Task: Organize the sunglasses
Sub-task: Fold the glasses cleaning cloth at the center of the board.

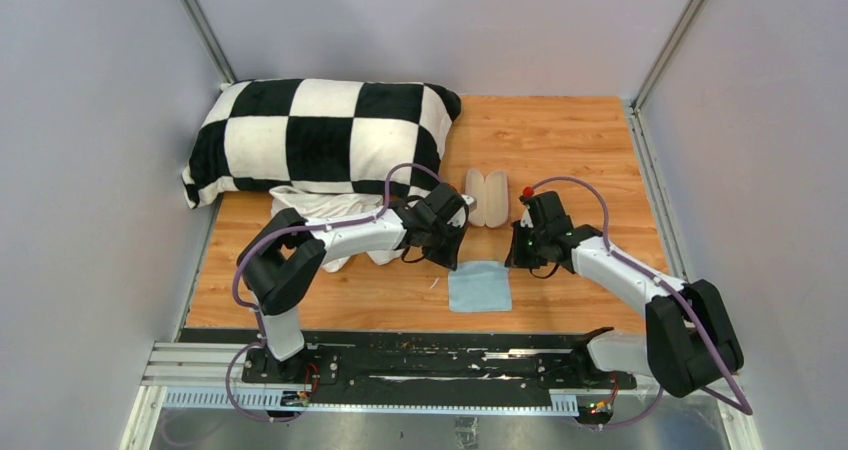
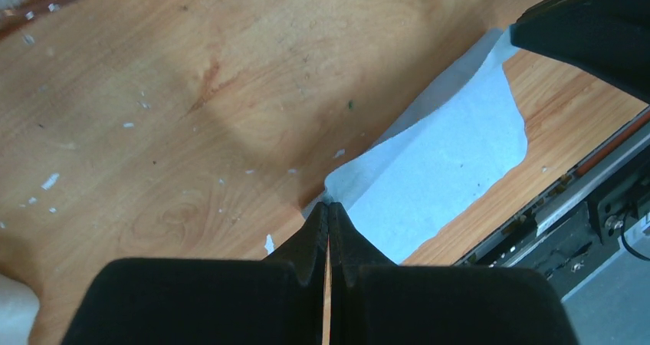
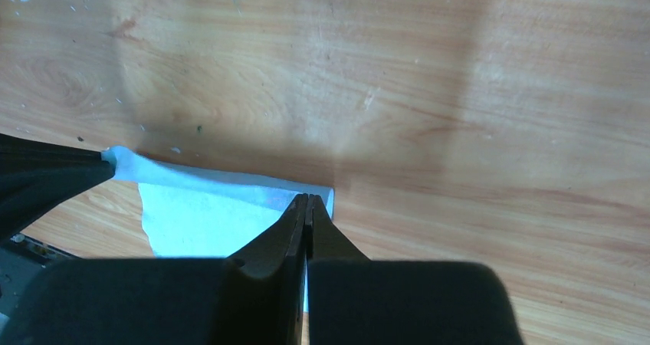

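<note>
pinching one far corner each, the left gripper [image 2: 328, 205] and right gripper [image 3: 306, 199] are clenched on the light-blue cloth [image 2: 444, 169]. the top view shows the open clamshell case [image 1: 487, 198] just beyond them; the sunglasses cannot be made out in any view.

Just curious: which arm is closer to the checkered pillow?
Left. The left arm reaches just in front of the pillow; the right arm is farther right, past the cloth.
</note>
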Available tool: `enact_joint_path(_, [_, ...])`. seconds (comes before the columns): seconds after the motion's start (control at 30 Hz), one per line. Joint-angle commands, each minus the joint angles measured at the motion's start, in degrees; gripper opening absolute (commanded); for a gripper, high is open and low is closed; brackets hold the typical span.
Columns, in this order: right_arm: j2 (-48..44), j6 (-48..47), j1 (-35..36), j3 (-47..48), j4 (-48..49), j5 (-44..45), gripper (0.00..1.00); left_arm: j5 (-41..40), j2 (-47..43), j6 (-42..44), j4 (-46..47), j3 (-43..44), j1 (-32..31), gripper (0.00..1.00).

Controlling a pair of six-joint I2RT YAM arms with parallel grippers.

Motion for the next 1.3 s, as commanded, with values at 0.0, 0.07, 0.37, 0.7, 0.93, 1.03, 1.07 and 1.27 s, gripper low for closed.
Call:
enact_joint_path(0.0, [-2.5, 0.6, 1.5, -2.3, -2.6, -1.3, 0.00, 1.4, -2.7, -1.7, 1.3, -2.1, -1.3, 0.00])
enact_joint_path(0.07, [-3.4, 0.8, 1.7, -3.1, -3.0, -1.4, 0.00, 1.4, -2.8, -2.0, 1.1, -2.4, -2.4, 0.00])
enact_joint_path(0.37, [-6.5, 0.9, 2.6, -5.3, -5.0, -2.0, 0.00, 1.3, -3.9, -3.7, 1.6, -5.7, -4.5, 0.00])
enact_joint_path(0.7, [-8.0, 1.2, 3.2, -7.1, -6.6, -3.1, 0.00, 1.3, -4.0, -5.1, 2.4, -7.3, -5.9, 0.00])
enact_joint_path(0.93, [-9.4, 1.6, 3.8, -7.4, -7.5, -3.3, 0.00, 1.6, -3.3, -5.7, 1.6, -6.3, -6.3, 0.00])
enact_joint_path(1.03, [-10.1, 1.9, 3.9, -7.9, -7.9, -3.5, 0.00, 1.6, -3.4, -5.7, 1.5, -6.2, -6.4, 0.00])
enact_joint_path(1.07, [-10.4, 1.8, 4.0, -8.0, -8.1, -3.5, 0.00, 1.7, -3.5, -5.7, 1.4, -6.1, -6.4, 0.00])
enact_joint_path(1.27, [-11.0, 1.5, 4.0, -8.7, -9.2, -4.0, 0.00, 2.4, -3.5, -5.2, 1.3, -6.2, -6.5, 0.00])
